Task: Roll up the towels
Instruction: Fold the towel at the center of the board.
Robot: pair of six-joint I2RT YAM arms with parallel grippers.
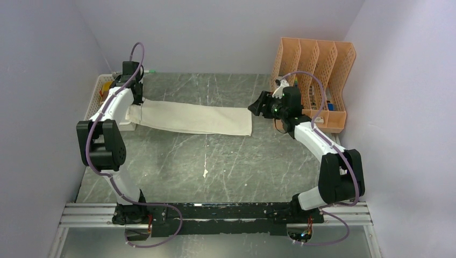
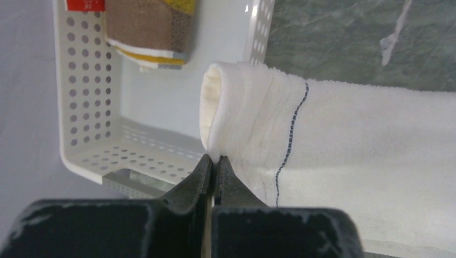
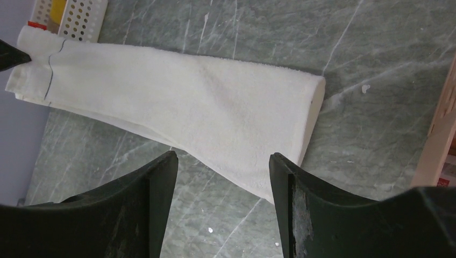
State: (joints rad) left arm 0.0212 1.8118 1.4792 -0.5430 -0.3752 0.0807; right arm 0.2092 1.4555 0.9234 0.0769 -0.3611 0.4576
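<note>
Where the white towel (image 1: 191, 118) is laid: across the table (image 1: 215, 166).
Left gripper (image 2: 214, 161): clamped on its edge, shown by left wrist and top views.
Right gripper (image 3: 221, 161): held apart.
Brown towel (image 2: 150, 29): seen in the basket (image 2: 80, 107).

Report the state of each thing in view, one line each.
cream towel: folded into a long strip, flat on the table, left end pinched.
yellow-brown towel: compact bundle, lying in the white basket.
left claw: shut on the cream towel's end.
right claw: open, empty, near the strip's right end.
orange rack: upright.

long towel (image 1: 193, 118) runs from left basket (image 1: 102, 88) toward right rack (image 1: 314, 59); folded towel (image 2: 148, 29) inside basket.
</note>
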